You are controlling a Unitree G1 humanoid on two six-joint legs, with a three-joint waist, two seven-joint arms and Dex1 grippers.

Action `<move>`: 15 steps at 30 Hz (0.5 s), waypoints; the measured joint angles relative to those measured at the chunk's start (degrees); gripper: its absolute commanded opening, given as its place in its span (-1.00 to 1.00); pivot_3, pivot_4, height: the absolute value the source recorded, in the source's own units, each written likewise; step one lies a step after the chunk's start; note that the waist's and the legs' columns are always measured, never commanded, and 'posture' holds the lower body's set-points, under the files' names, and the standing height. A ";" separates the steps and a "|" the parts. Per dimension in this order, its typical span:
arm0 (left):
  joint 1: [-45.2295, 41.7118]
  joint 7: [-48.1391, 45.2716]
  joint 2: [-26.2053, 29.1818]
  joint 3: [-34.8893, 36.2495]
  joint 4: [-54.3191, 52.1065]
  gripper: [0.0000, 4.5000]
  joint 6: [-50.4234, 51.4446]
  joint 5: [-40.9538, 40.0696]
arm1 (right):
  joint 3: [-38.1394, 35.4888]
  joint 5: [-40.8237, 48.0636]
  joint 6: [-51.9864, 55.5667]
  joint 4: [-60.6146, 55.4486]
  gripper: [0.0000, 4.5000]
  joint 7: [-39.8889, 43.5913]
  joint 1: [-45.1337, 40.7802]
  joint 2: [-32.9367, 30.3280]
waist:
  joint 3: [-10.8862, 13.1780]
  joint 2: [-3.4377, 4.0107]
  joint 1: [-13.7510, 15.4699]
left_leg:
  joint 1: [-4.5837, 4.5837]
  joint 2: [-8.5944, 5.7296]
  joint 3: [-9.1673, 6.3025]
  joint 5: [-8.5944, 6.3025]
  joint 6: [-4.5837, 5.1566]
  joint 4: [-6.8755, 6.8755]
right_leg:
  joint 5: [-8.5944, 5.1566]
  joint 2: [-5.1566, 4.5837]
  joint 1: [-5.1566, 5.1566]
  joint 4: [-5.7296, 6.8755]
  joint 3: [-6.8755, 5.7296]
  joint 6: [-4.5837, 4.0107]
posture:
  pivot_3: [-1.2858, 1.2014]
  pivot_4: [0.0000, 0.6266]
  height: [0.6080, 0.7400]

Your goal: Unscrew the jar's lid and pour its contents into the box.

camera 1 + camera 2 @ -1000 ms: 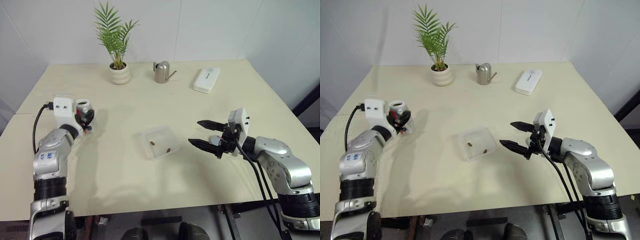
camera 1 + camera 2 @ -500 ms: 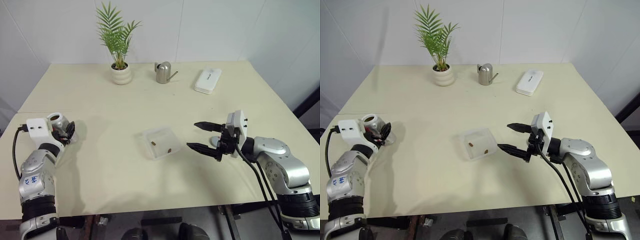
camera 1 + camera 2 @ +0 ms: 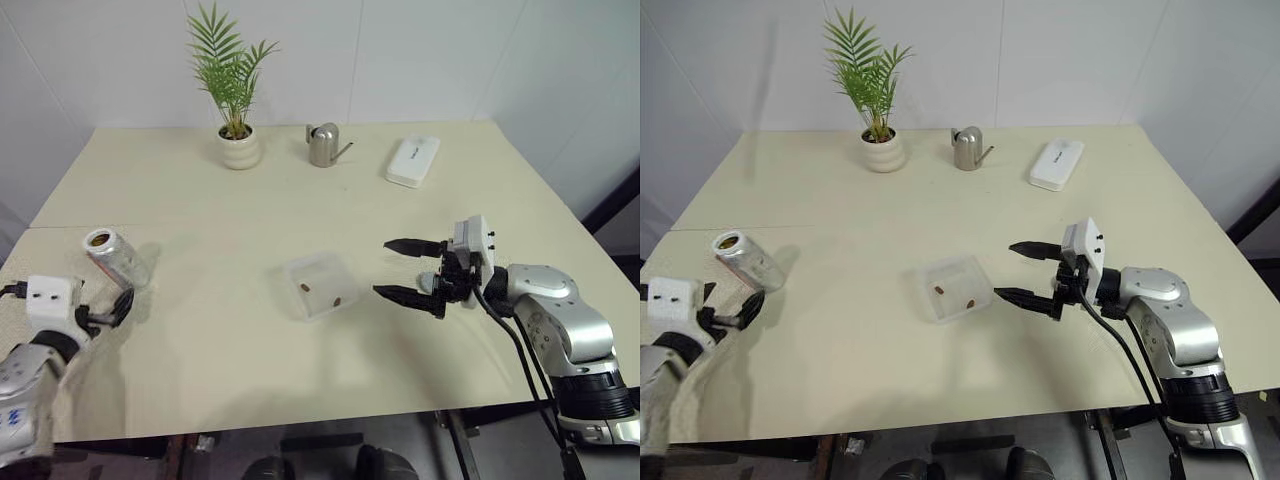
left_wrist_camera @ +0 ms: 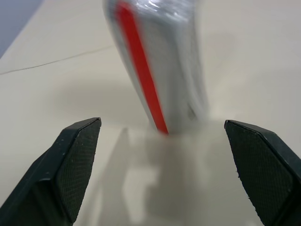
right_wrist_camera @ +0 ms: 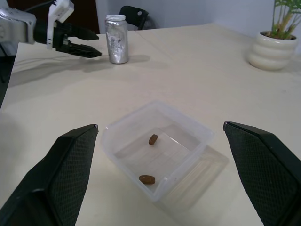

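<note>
Jar (image 3: 115, 258) stands upright on bench (image 3: 300, 200), well left of box (image 3: 320, 285). Left hand (image 3: 110, 308), fingers spread and empty, sits just beside jar. Right hand (image 3: 405, 270) spread, beside box.

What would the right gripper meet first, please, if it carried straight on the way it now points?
Most likely nothing close by: it would pass over the shallow clear plastic box, which lies between the open fingers of the right gripper just ahead in the wrist view, though the gripper's height over the table is hard to judge.
</note>
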 measured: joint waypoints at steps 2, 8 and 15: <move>4.87 -4.63 2.67 0.27 -3.41 0.99 -2.83 0.38 | 0.05 -0.78 -1.88 1.55 1.00 0.82 -0.75 -0.01 | 0.00 0.00 -0.10 | -0.01 0.03 0.02 -0.11 -0.03 0.01 | -0.01 -0.03 -0.01 -0.06 0.00 -0.02 | 0.03 -0.52 1.00; 7.75 -14.42 6.98 0.38 -11.52 0.99 -9.55 0.00 | -0.58 -0.97 -2.91 4.31 1.00 2.17 -2.38 -1.28 | 0.04 0.07 0.02 | -0.02 0.12 0.02 -0.19 -0.08 0.00 | -0.05 -0.11 -0.03 -0.13 -0.01 -0.08 | 0.03 -0.52 1.00; -3.29 -22.00 7.22 -8.06 -15.60 0.99 -9.40 -5.60 | -4.58 -0.84 -2.34 3.79 1.00 1.90 0.95 -5.09 | 0.08 0.15 0.10 | -0.01 0.12 0.12 -0.03 0.23 0.00 | -0.05 0.17 0.01 -0.08 -0.10 -0.08 | 0.03 -0.52 1.00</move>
